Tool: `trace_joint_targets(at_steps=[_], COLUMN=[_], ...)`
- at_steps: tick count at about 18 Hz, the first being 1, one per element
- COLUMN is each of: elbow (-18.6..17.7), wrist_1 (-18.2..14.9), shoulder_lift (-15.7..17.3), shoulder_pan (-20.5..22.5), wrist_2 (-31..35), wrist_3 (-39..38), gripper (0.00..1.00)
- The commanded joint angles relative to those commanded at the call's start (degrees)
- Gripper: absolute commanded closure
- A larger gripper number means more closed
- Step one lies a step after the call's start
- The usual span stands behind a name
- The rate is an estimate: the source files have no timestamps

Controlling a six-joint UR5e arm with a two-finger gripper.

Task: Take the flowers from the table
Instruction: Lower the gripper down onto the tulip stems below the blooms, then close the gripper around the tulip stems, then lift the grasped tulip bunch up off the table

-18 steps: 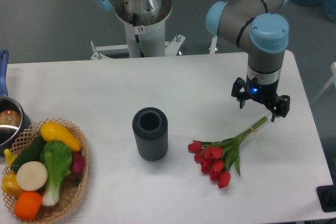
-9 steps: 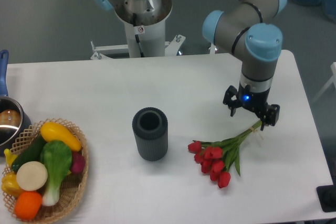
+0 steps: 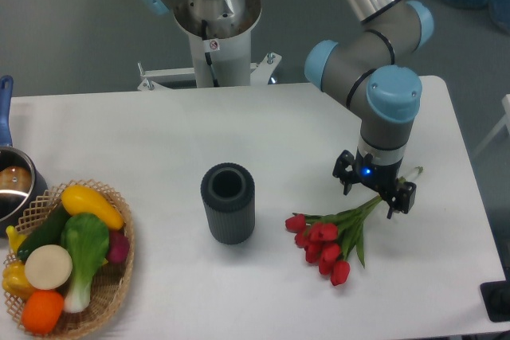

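Observation:
The flowers [image 3: 328,238] are a bunch of red tulips with green stems, lying on the white table [image 3: 159,133] at the right of the middle. The red heads point to the lower left; the pale stem ends point up right and are partly hidden. My gripper [image 3: 373,194] hangs over the stems near their tied end, with one finger on each side of them. The jaws stand apart and nothing is gripped.
A dark grey ribbed cylinder vase [image 3: 228,203] stands upright to the left of the flowers. A wicker basket [image 3: 111,284] with toy vegetables sits at the front left. A pot [image 3: 12,185] with a blue handle is at the left edge. A second arm's base [image 3: 213,21] stands behind the table.
My gripper has moved down and to the left, from beside the stem ends to over the stems. The flowers have not moved.

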Motion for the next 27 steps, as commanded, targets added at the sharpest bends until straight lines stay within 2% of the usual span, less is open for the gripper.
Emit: trace_joint_targets(at_steps=[13,14,16,17,18,19,20,25,27], elbow=[-0.09,-0.08,-0.17,-0.26,-0.26,-0.26,-0.17,0.27,0.53], wrist_1=[0.62,0.62,0.18,0.18,0.26,0.44,0.61,0.53,0.44], shoulder_lift=[-4.40,-4.40,-4.40,-4.40,-4.40,-4.40,-4.40,-3.61,-2.21], shoulder_pan=[-2.46,-2.46,-2.46,-2.46,-2.46,-2.46,-2.46,-2.20,-1.76], wrist_2=[0.00,0.00,0.09,0.00,0.00,-0.09,-0.17,-0.26,-0.18], wrist_3=[-0.18,-0.09,0.00,0.09,0.09,0.35,0.53,-0.09,0.00], gripper=[0.00,0.03,0.39,0.51,0.70,0.94,1.00,1.00,1.00])
